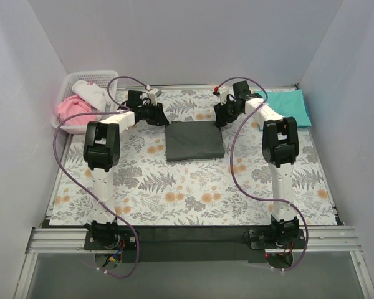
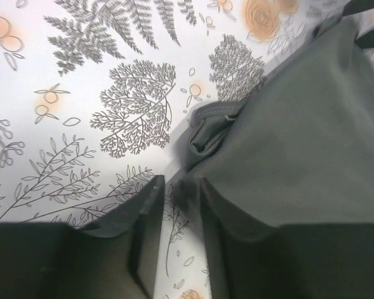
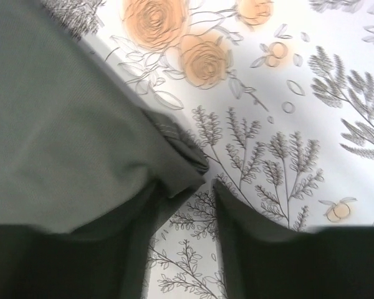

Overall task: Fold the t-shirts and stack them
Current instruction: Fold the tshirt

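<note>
Nearest the camera, the left arm base (image 1: 103,233) and right arm base (image 1: 280,230) were noted, with the floral sheet (image 1: 193,193) spread beyond them. At mid-sheet the charcoal t-shirt (image 1: 194,142) was found folded into a flat rectangle, its slightly longer axis running left to right.

The left claw (image 1: 157,117) was recorded low at the shirt's far left corner and the right claw (image 1: 222,118) at its far right corner. The shirt therefore lay between them and to their near side.

In the left wrist view the fingers were seen parted, with bare sheet showing in the gap and the shirt corner just ahead of the fingertips. The same was seen in the right wrist view. No cloth was seen gripped by either claw.

Farther back, the teal t-shirt (image 1: 290,104) was logged folded at the far right, well apart from the charcoal one and nearer the right arm. A basket (image 1: 93,75) of pink and white cloth was noted at the far left. Stacking was judged not yet done.
</note>
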Motion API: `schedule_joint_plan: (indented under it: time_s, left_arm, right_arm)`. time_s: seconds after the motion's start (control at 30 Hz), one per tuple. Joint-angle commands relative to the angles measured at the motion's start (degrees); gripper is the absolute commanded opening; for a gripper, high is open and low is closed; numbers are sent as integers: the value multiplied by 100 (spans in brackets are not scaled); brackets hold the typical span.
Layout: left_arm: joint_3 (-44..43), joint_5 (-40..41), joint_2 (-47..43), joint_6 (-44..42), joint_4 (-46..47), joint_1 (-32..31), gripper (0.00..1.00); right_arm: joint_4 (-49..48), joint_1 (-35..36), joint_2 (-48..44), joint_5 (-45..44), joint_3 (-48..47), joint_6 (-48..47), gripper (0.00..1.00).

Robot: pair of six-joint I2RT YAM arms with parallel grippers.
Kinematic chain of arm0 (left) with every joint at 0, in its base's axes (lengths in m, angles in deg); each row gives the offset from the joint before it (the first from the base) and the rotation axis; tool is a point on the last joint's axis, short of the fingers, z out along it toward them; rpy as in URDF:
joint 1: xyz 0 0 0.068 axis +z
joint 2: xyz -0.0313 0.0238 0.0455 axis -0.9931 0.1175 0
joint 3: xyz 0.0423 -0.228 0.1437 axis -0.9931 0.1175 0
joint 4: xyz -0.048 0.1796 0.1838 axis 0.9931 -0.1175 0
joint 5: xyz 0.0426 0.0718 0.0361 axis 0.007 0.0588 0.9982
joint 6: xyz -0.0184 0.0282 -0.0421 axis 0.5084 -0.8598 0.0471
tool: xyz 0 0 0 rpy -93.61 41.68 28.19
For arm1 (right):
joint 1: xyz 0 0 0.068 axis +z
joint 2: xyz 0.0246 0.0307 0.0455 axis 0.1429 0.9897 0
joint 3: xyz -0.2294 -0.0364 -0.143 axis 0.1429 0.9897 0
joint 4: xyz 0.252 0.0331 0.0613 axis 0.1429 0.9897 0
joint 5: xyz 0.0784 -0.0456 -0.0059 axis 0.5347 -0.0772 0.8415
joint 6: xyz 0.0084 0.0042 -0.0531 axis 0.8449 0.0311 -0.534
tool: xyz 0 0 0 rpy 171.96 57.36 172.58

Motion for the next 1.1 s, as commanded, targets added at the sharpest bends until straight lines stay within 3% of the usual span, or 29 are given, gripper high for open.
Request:
schedule_joint_plan:
  time_s: [0.0,0.07,0.1,0.23,0.3,0.4,0.5,0.7,0.87,0.97,1.07]
  left_arm:
    - [-502,-220,-361,303,-442,216,31]
    - [-468,-388,-634,391,-540,251,48]
    - [-276,-510,-983,444,-531,251,48]
    - [417,-1458,-1618,1145,-303,234,45]
    - [770,-2133,-1698,1933,-23,190,39]
    - [1631,-2444,-1839,2691,660,-38,35]
    - [2299,-2401,-1848,3044,1373,-302,35]
    - [2784,-2094,-1235,3985,2385,-522,34]
    - [3065,-1777,-776,4135,2194,-426,32]
    - [3285,-1812,-1056,3882,2089,-320,32]
    - [3119,-1795,-1706,2881,1474,-329,35]
  right_arm:
    - [130,-77,-399,-410,-399,100,50]
    - [201,-112,-759,-304,-365,240,55]
    - [245,-121,-891,-51,-260,302,56]
    - [193,-139,-1708,1529,520,785,50]
    - [131,-112,-1815,2494,855,1215,43]
    - [-140,2,-1850,3200,1471,1664,38]
    - [-624,90,-1815,3439,2060,1971,36]
    - [-959,143,-1456,3336,3106,2025,34]
    - [-968,37,-1112,2738,3292,1797,34]
    - [-906,11,-1269,2763,3230,1779,34]
    - [-810,2,-1822,3035,3300,1701,38]
